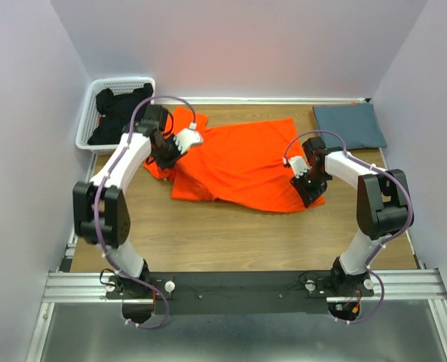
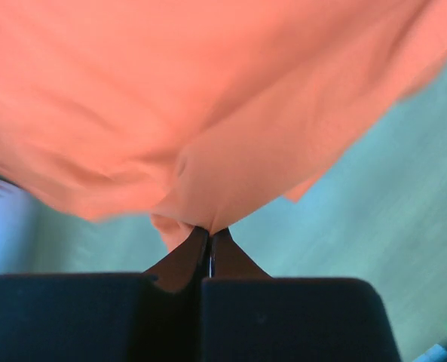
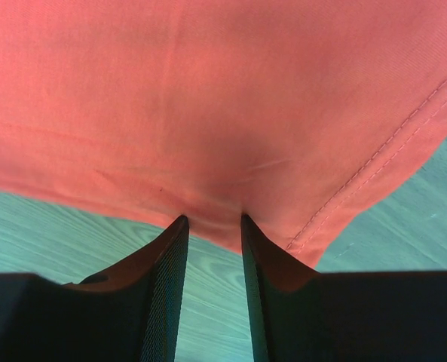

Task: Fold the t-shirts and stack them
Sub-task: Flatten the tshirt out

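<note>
The orange t-shirt lies spread across the middle of the table, bunched at its left side. My left gripper is shut on a pinched fold of the orange t-shirt's left edge; in the left wrist view the fingertips meet on the cloth, which hangs lifted off the table. My right gripper is open at the shirt's near right corner; in the right wrist view its jaws stand apart with the tips against the shirt's edge. The slate blue-grey t-shirt lies folded at the back right.
A white basket holding dark clothes stands at the back left corner. White walls close in the table on three sides. Bare wood shows in front of the orange shirt.
</note>
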Robot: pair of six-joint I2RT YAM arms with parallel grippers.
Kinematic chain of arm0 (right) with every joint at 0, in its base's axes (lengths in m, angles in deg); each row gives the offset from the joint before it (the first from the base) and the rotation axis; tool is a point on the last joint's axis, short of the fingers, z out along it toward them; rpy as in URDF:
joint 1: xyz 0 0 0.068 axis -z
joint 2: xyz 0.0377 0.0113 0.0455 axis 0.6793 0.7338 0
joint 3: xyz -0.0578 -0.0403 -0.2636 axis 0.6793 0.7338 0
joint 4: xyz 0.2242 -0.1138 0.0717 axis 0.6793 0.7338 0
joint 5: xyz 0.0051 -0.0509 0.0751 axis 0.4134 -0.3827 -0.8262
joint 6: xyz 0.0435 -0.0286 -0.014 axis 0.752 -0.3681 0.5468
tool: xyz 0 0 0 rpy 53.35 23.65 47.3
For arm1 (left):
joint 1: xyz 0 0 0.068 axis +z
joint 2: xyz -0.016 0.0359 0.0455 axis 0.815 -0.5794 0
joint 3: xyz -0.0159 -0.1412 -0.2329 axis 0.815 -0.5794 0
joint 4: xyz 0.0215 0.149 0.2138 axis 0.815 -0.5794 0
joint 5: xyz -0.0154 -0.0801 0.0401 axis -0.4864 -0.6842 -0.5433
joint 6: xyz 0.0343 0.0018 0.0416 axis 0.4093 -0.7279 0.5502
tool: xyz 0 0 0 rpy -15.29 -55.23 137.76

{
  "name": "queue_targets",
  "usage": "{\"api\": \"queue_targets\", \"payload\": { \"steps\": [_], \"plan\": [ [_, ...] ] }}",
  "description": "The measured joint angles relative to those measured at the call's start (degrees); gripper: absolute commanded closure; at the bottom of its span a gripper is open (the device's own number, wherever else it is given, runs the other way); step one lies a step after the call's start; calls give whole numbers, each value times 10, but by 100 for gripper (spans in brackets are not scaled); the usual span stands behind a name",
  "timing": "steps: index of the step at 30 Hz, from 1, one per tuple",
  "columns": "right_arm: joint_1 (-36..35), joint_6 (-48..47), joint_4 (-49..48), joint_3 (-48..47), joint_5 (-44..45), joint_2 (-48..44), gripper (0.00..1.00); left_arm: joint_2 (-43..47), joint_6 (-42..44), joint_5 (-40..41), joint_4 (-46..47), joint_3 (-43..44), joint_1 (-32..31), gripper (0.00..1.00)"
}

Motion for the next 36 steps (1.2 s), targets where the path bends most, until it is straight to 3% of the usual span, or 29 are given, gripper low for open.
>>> {"api": "queue_targets", "payload": {
  "steps": [2, 4, 7, 10, 15, 19, 24, 30, 36],
  "plan": [
    [0, 1, 0, -1, 3, 1, 59, -54, -10, -2, 5, 64, 2, 65],
    [0, 3, 0, -5, 6, 4, 59, -124, -27, -2, 22, 115, 5, 51],
    [0, 7, 1, -13, 9, 9, 59, -189, -47, -3, 28, 142, 14, 50],
    [0, 12, 0, -17, 10, 12, 59, -187, -53, -21, 21, 136, 30, 52],
    [0, 16, -1, -21, 10, 15, 59, -49, -39, -44, 25, 18, 36, 57],
    [0, 18, -1, -25, 10, 19, 59, 33, -31, -54, 31, -57, 9, 53],
    [0, 24, 0, -35, 10, 26, 59, -7, -35, -53, 66, -98, -31, 47],
    [0, 26, 3, -49, 10, 38, 59, -51, -45, -40, 109, -104, -79, 46],
    [0, 26, 4, -53, 10, 40, 59, -85, -47, -11, 144, -104, -104, 58]
  ]
}}
